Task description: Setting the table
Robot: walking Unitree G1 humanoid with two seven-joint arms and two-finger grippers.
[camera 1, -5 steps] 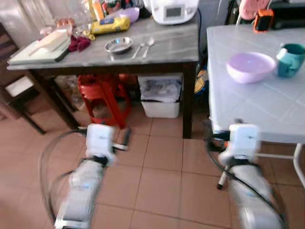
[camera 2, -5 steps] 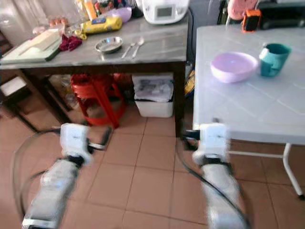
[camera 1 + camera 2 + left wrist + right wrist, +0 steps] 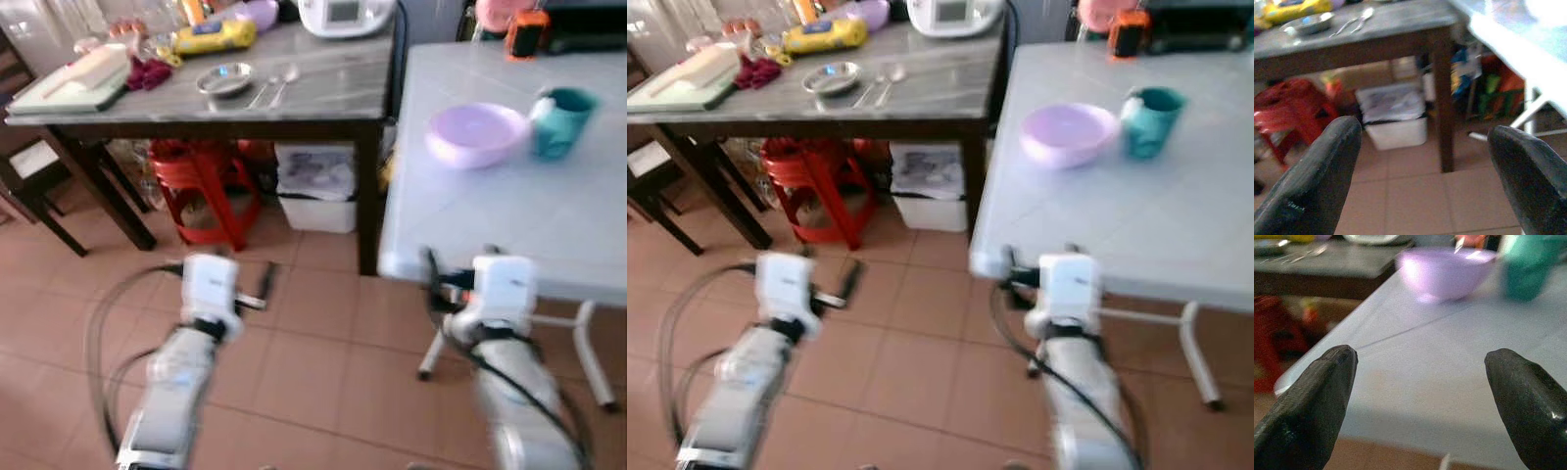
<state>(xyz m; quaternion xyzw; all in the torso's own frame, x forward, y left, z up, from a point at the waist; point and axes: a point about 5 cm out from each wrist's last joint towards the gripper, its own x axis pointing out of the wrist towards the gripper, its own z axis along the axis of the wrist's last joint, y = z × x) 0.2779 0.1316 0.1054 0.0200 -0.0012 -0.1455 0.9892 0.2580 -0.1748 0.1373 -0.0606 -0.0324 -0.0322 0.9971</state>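
White table carries purple bowl beside teal cup.

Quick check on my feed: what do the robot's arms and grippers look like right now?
Both arms are silver tubes ending in white box-shaped wrist blocks, with black cables looping alongside. The left gripper and the right gripper each have two long, matte black, tapered fingers with rounded tips.

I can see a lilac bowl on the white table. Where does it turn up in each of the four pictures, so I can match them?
Left eye view: lilac bowl right of centre, upper part, on the white table.
Right eye view: bowl, beside the teal cup.
Left wrist view: partly in view at the top right edge.
Right wrist view: bowl at top, ahead of the open right hand.
Shared landmark: the teal cup.
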